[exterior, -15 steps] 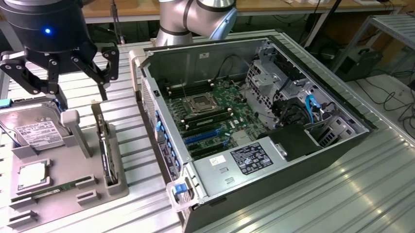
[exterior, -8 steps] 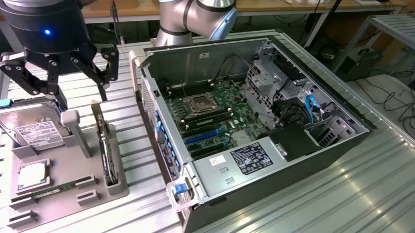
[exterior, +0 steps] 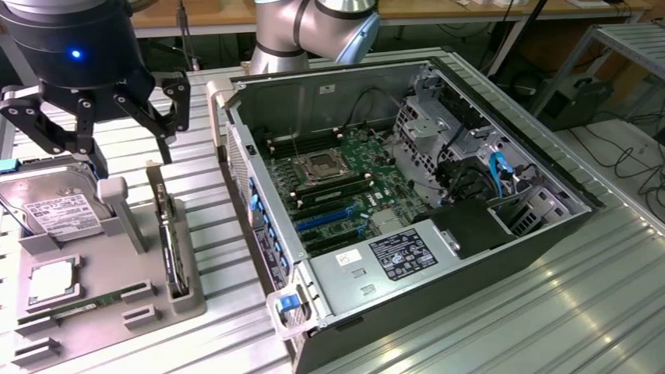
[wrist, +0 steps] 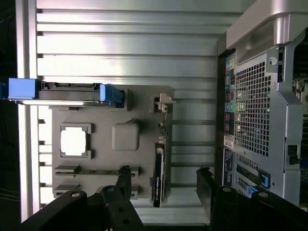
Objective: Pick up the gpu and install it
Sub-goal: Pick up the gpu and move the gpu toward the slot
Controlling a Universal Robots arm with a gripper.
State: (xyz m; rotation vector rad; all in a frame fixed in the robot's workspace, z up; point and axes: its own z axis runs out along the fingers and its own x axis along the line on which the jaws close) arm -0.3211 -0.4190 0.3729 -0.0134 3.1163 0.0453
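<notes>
- Reaching for the gpu (exterior: pixel 174 249) reads as the step in hand. Nothing is held, and the jaws stand spread wide over the grey holder tray (exterior: pixel 114 257) at the exterior view's left.
- On the tray's left side the hard drive (exterior: pixel 58 206) stands propped on edge, with a grey post (exterior: pixel 120 210) beside it. I judge the descent should stay clear of both.
- A processor (exterior: pixel 50 280) lies flat and a memory stick (exterior: pixel 89 302) stands on its long edge in the tray. Neither is the target.
- The gpu stands on its long edge in a slot along the tray's right side, untouched. In the wrist view it is a thin dark strip (wrist: pixel 159 175) lying between the two jaws, so the straddle already looks roughly right.
- A good grip would likely press one jaw on each flat face, centred along the card so it cannot swing. The lift should then go straight up out of the slot.
- Further right, the open computer case (exterior: pixel 416 195) lies on the ribbed counter (exterior: pixel 582 312), just beside the tray. The jaw on that side probably has little room to spare.
- The arm (exterior: pixel 311 31) comes in from behind the case, and its wrist points straight down. The jaws hang above the tray's far end, between the hard drive and the gpu.
</notes>
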